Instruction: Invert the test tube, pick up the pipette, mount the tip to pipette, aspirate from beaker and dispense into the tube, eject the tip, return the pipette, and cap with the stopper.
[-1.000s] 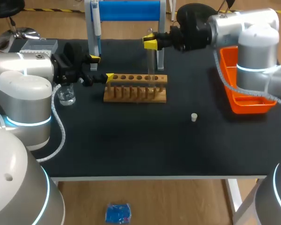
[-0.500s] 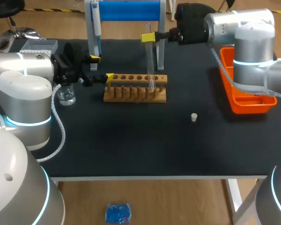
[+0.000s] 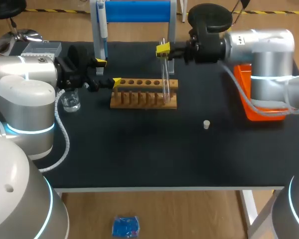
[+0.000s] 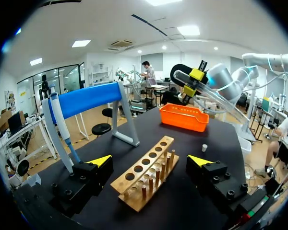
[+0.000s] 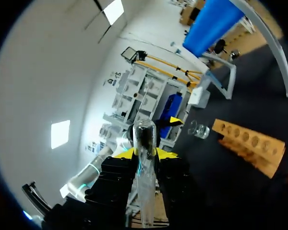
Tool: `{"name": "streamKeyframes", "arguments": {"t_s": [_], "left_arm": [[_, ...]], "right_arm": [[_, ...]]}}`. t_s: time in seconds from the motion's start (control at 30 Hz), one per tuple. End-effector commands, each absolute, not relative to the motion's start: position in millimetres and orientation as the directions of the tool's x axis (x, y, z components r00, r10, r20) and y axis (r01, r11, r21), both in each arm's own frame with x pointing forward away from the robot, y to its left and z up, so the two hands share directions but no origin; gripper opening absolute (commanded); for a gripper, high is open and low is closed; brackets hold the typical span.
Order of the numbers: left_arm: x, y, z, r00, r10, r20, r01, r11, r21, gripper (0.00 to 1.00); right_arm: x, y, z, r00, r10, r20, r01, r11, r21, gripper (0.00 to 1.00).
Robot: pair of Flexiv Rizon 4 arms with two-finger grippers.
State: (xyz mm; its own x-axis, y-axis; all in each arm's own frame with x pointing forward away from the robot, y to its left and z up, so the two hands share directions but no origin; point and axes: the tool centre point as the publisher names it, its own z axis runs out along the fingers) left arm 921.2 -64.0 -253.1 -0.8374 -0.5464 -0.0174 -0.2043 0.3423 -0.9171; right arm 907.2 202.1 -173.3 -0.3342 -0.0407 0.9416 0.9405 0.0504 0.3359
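The bench (image 3: 139, 159) has a matte black top with a pale front edge and a white leg (image 3: 247, 209) at its right front corner. Around it lies a warm wood-toned floor (image 3: 199, 214), where a small blue packet (image 3: 125, 226) lies in front of the bench and a yellow-and-black striped tape line (image 3: 55, 10) runs along the far side. A black stool (image 3: 14, 38) on a chrome base stands off the far left corner. In the left wrist view the ceiling (image 4: 134, 28) is white, lit by rectangular panel lights (image 4: 189, 30) and small round spots, with glass partitions (image 4: 62, 79) along one wall. The right wrist view shows a plain pale wall (image 5: 53, 72), bright light panels and white shelving (image 5: 134, 103).
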Motion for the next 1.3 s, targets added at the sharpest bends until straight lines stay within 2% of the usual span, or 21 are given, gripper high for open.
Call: {"name": "streamKeyframes", "arguments": {"t_s": [0.03, 0.2, 0.5, 1.0, 1.3], "left_arm": [[920.7, -64.1, -253.8, -0.837, -0.548, -0.018, -0.203, 0.341, -0.918, 1.0], [920.7, -64.1, -253.8, -0.837, -0.548, -0.018, -0.203, 0.341, -0.918, 1.0], [920.7, -64.1, -253.8, -0.837, -0.548, -0.018, -0.203, 0.341, -0.918, 1.0], [920.7, -64.1, -253.8, -0.837, -0.548, -0.018, -0.203, 0.341, -0.918, 1.0], [920.7, -64.1, -253.8, -0.837, -0.548, -0.018, -0.203, 0.341, -0.918, 1.0]], "right_arm": [[901.0, 198.5, -172.9, 0.172, 0.016, 0.985, 0.985, 0.0, -0.172, 0.0], [899.4, 199.3, -176.2, 0.224, 0.017, 0.974, 0.974, 0.017, -0.224, 0.0], [895.9, 204.1, -180.3, 0.19, 0.041, 0.981, 0.981, 0.037, -0.191, 0.0], [893.7, 200.9, -176.2, 0.063, -0.052, 0.997, 0.995, 0.075, -0.059, 0.0], [893.6, 200.6, -176.9, 0.012, -0.037, 0.999, 0.996, 0.094, -0.009, 0.0]]}}
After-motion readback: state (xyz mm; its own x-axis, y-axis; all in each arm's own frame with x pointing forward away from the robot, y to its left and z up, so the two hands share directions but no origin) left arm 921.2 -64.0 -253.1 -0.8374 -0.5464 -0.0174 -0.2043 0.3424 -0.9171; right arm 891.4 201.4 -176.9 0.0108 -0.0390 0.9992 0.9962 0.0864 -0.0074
